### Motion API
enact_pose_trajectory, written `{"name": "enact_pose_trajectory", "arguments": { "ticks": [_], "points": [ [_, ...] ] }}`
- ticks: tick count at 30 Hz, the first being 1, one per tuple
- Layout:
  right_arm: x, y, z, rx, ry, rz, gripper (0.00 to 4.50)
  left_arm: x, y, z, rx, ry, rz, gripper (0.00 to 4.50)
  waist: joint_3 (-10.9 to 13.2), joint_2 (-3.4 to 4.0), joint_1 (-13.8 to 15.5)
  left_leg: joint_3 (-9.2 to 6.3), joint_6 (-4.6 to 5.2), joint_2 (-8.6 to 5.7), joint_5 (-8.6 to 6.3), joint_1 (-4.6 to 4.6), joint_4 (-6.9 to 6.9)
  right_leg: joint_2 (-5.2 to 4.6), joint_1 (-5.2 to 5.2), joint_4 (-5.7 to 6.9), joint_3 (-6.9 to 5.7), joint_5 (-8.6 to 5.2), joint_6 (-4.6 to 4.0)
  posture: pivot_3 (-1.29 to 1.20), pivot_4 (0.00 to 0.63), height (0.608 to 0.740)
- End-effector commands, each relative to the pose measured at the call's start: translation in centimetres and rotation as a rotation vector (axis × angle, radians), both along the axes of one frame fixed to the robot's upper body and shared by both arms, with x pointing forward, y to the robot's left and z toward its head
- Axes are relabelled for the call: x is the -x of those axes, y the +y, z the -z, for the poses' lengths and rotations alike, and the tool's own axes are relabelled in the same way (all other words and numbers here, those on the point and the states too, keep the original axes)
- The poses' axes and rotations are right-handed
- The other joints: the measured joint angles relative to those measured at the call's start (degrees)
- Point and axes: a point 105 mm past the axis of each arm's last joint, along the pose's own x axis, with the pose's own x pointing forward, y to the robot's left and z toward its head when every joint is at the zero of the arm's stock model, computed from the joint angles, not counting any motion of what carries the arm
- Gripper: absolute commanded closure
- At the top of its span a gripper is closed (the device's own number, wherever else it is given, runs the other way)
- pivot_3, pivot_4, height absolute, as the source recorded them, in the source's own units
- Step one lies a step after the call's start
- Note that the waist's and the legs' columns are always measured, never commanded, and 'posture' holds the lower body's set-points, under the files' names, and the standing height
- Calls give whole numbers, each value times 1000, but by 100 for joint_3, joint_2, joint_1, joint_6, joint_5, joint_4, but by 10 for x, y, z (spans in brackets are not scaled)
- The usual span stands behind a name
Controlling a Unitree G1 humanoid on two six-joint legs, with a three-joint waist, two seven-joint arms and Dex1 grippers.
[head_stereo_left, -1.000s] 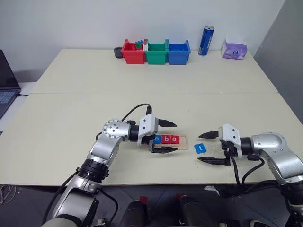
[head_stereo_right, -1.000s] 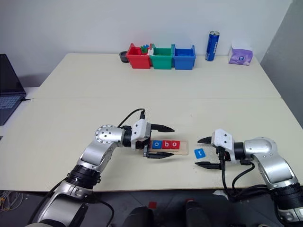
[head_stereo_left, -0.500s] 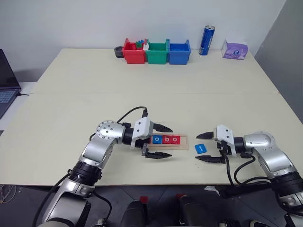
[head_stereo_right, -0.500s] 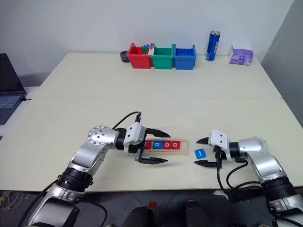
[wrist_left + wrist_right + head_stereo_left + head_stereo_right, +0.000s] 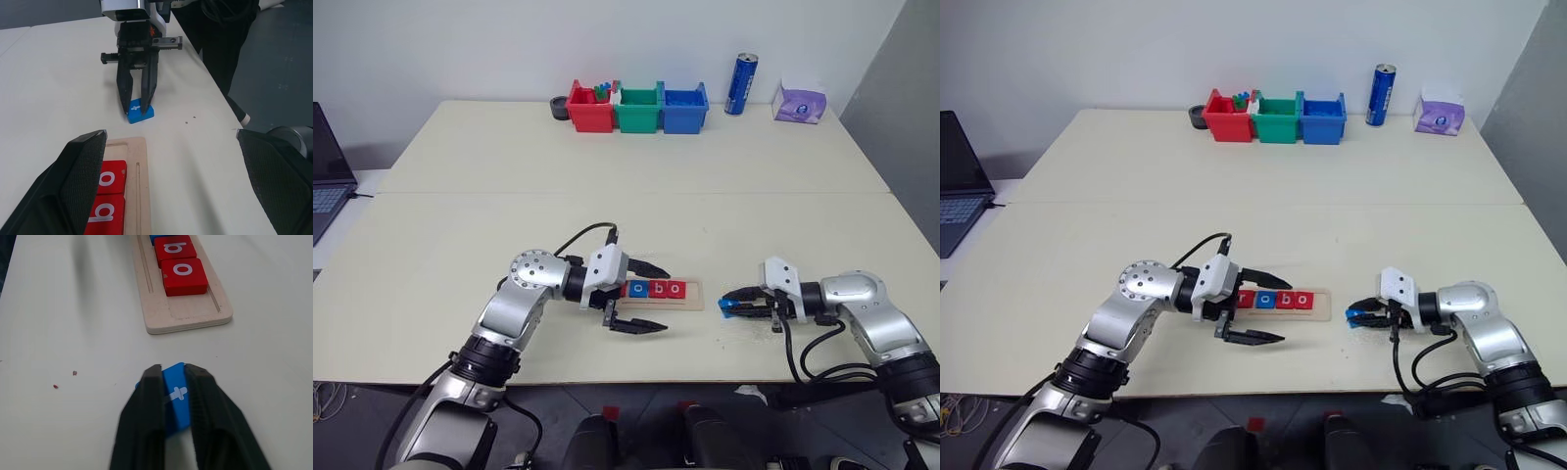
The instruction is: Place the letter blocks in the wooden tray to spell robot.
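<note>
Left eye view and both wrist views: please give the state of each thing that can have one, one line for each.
right gripper: shut on the blue t block, which lies on the table.
left gripper: open, holding nothing, beside the wooden tray.
wooden tray: holds letter blocks; its end slot nearest the t block is free.
blue can: upright.

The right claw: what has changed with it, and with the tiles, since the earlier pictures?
The right claw has closed on the blue t tile, which lay between its open fingers before. The tile is still on the table. The left claw stays open beside the wooden tray, and the tiles in the tray have not moved.
</note>
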Motion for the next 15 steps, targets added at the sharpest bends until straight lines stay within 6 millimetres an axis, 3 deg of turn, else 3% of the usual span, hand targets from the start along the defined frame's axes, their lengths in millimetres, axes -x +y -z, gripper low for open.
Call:
{"name": "enact_pose_trajectory", "arguments": {
  "ticks": [1,9,12,15],
  "points": [
    [-2,-4,-9,6,-41,-6,4479,2,-1,-10,27,-27,7,0,0,0,0,0,0,0,0,0,0,0,0,0,0,0,0,0,150,740],
    [-6,-1,-25,-14,-94,-16,4479,1,0,-11,35,-28,-1,0,0,0,0,0,0,0,0,0,0,0,0,0,0,0,0,0,150,740],
    [-4,-3,-28,-14,-77,-41,3953,0,-1,-12,36,-28,-4,0,0,0,0,0,0,0,0,0,0,0,0,0,0,0,0,0,150,740],
    [-8,-7,-29,-4,-89,-41,2997,0,0,-13,37,-29,-5,0,0,0,-3,0,0,0,0,0,0,0,0,0,0,0,0,0,150,740]
  ]
}}
